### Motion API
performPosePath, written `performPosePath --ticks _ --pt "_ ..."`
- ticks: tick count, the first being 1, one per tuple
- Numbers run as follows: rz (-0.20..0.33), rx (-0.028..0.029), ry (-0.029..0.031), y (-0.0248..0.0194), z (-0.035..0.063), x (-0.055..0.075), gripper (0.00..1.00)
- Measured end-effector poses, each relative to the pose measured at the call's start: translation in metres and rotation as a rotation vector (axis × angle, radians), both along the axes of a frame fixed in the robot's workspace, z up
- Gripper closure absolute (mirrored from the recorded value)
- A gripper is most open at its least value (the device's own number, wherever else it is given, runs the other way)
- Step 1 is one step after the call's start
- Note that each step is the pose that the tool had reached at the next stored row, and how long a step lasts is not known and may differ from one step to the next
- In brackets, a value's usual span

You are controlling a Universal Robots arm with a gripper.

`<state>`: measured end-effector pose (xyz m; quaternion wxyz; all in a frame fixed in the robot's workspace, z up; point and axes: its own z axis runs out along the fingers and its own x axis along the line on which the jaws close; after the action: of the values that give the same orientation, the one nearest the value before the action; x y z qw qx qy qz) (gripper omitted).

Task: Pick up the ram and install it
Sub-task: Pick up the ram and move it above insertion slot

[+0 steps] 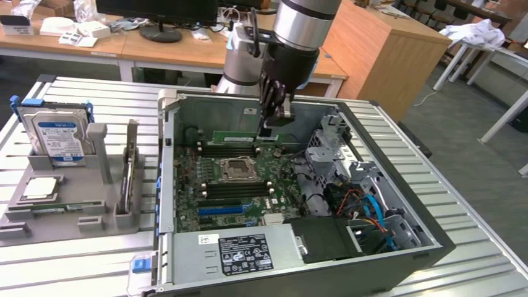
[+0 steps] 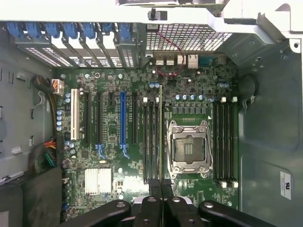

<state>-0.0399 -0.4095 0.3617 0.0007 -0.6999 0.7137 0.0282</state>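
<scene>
Pale ribbed metal table (image 1: 74, 266) with lengthwise grooves, open grey steel computer case (image 1: 166, 198) lying on its side across the middle, grey plastic fixture tray (image 1: 83, 185) just beside it toward the exterior view's left, small blue piece (image 1: 142, 265) at the case's near corner.

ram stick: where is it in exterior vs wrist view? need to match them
Exterior view: the ram is a green strip lying crosswise just beyond the CPU socket, gripped by the end effector.
Wrist view: the ram shows edge-on, a thin line running out from the end effector, alongside the CPU socket.
Shared landmark: the CPU socket.
</scene>
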Motion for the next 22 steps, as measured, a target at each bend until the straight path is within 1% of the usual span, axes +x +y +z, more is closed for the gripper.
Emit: performPosePath --ticks 5,14,22 --pt "0.0 0.0002 -0.0001 -0.0001 -0.0004 0.0 0.89" --pt "0.0 0.0002 -0.0001 -0.0042 -0.0004 -0.0001 0.89" --pt "0.0 0.0001 -0.0001 -0.0044 -0.0009 0.0 0.89"
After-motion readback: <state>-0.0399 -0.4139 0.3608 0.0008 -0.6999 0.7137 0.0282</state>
